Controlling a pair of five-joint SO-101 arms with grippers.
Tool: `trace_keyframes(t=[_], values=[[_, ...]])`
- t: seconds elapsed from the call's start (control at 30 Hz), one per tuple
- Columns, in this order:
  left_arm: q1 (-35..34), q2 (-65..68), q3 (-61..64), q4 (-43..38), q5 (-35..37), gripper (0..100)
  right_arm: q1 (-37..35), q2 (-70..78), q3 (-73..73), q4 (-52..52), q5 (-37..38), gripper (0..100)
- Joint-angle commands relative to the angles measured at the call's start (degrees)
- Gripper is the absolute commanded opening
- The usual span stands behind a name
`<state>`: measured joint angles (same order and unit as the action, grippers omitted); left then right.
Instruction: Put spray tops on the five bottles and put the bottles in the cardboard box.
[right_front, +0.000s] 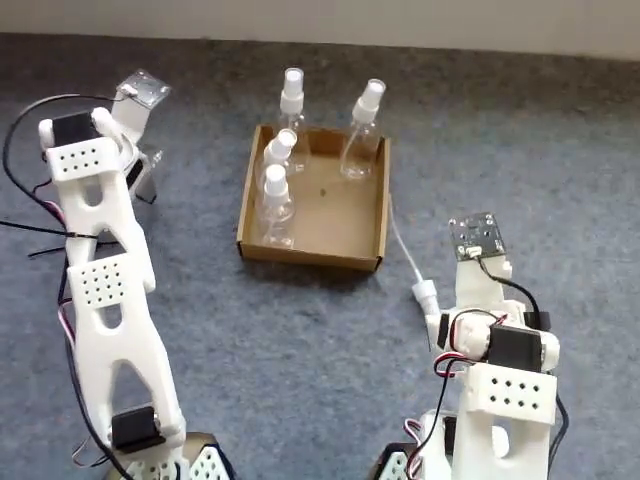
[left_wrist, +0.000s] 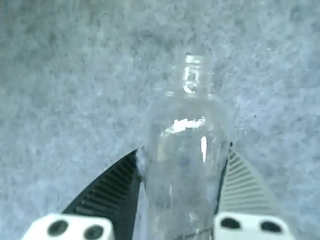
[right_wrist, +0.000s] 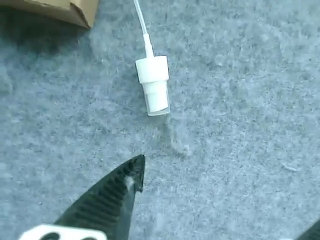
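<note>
Four clear plastic bottles (right_front: 275, 195), white-capped, upright in or just behind brown cardboard box (right_front: 310, 256). Fifth bottle (left_wrist: 185, 130), clear, neck bare and threaded, pinched in left gripper (left_wrist: 183, 160), long axis running out from wrist. White spray top (right_wrist: 154, 82) flat on fuzzy grey carpet (right_wrist: 250, 100), thin tube (right_wrist: 140, 17) toward box corner. Right gripper (right_wrist: 227, 195) spread wide, just short of it.

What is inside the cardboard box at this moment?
The cardboard box holds three capped bottles: the front bottle, the middle bottle and the corner bottle. The fourth bottle has its base covered, so inside or behind is unclear.
</note>
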<state>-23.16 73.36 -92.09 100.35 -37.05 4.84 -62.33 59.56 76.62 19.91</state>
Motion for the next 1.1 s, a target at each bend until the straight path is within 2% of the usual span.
trace_keyframes(t=[0.0, 0.1, 0.2, 0.33, 0.43, 0.57, 0.7, 0.8, 1.07], values=[[-4.1, -10.4, -1.1, 1.2, 6.9, 0, 2.2, -1.0, -0.8, 0.5, 0.6, 46.9], [-7.2, -16.2, 2.9, 1.3, 9.3, 0, 6.5, -1.0, -1.0, 0.5, 0.7, 46.9], [-9.6, -25.1, 12.6, 1.3, 9.9, 0, 9.5, -1.0, -1.1, 0.5, 1.0, 46.9], [-9.4, -42.2, 32.3, 1.3, 9.9, 0, 13.9, -1.0, -1.1, 0.5, 6.2, 46.9], [-5.1, -59.2, 50.7, 1.2, 9.9, 0, 20.4, -1.0, -1.2, -0.7, 8.5, 46.9], [7.7, -82.8, 71.9, 1.0, 9.8, 0, 28.4, -0.7, -1.4, -3.9, 10.5, 46.9], [25.5, -97.5, 82.7, 0.9, 14.6, 0, 35.9, -0.6, -1.2, -6.8, 12.8, 46.9], [36.0, -97.5, 83.6, 1.0, 18.7, 0, 39.6, -0.6, -1.0, -8.8, 13.8, 46.9], [55.4, -89.9, 81.0, 0.9, 23.0, 0, 45.2, 2.2, -1.0, -15.4, 15.7, 46.8]])
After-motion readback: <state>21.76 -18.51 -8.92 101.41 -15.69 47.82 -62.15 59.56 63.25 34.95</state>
